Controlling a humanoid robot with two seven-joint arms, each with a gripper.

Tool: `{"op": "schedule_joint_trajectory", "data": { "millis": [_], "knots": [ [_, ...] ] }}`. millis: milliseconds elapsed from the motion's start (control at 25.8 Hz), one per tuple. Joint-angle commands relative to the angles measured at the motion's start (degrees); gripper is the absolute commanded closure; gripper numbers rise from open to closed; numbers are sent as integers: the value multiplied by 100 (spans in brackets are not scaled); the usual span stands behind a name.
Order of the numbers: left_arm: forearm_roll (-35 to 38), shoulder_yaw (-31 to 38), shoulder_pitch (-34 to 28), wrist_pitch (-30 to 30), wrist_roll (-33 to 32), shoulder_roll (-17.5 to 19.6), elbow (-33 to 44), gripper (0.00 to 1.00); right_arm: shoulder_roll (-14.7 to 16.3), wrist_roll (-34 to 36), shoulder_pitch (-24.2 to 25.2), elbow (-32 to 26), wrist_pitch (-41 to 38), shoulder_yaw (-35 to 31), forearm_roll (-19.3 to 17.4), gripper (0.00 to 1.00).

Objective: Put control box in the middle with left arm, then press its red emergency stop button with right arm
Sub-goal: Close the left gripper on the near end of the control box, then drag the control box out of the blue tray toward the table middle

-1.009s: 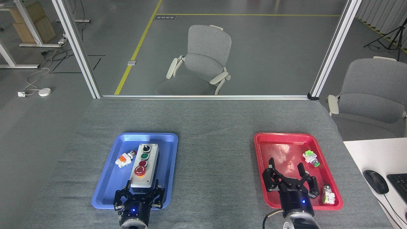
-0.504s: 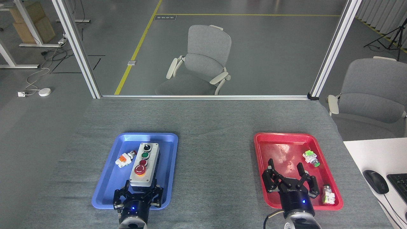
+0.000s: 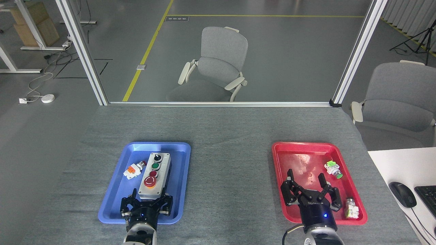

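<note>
Head view: control box [image 3: 154, 176] lies near-to-far.

Bright even overhead light, soft faint shadows, sharp focus throughout

Worktop [image 3: 221, 136]: grey felt-like cover, wrinkled at its left side. Two trays sit directly on it. Blue tray [image 3: 115, 200] is near the front edge, left of centre. Red tray [image 3: 281, 177] sits well to the right of the blue tray, same depth. Bare strip between them.
</note>
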State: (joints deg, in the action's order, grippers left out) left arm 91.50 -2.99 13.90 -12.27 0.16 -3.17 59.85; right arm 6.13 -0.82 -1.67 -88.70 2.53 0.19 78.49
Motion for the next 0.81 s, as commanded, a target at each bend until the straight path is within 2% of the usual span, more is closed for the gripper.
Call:
{"op": "schedule_joint_trajectory", "data": {
  "millis": [0, 272, 466, 543, 582, 660, 776],
  "knots": [
    [-9, 1, 227, -30, 2, 27, -334, 1, -16, 46, -9, -7, -7, 16, 0, 1],
    [-18, 1, 438, -30, 2, 27, -703, 3, 187, 126, -97, -7, 28, 16, 18, 1],
    [-36, 1, 490, -21, -42, 27, -721, 53, 362, 108, -158, -24, 46, 7, 70, 1],
    [-176, 1, 490, 49, -59, 35, -677, 91, 345, 64, -158, -33, 134, 42, 97, 1],
    [-291, 1, 482, 84, -68, 35, -641, 100, 327, 38, -158, -33, 266, 95, 97, 1],
    [-844, 1, 455, 207, -68, 123, -413, 100, 301, -94, -158, -33, 617, 262, 132, 1],
    [-1468, 1, 403, 287, -68, 325, -61, 100, 310, -121, -158, -24, 591, 333, 378, 1]
  ]
}}
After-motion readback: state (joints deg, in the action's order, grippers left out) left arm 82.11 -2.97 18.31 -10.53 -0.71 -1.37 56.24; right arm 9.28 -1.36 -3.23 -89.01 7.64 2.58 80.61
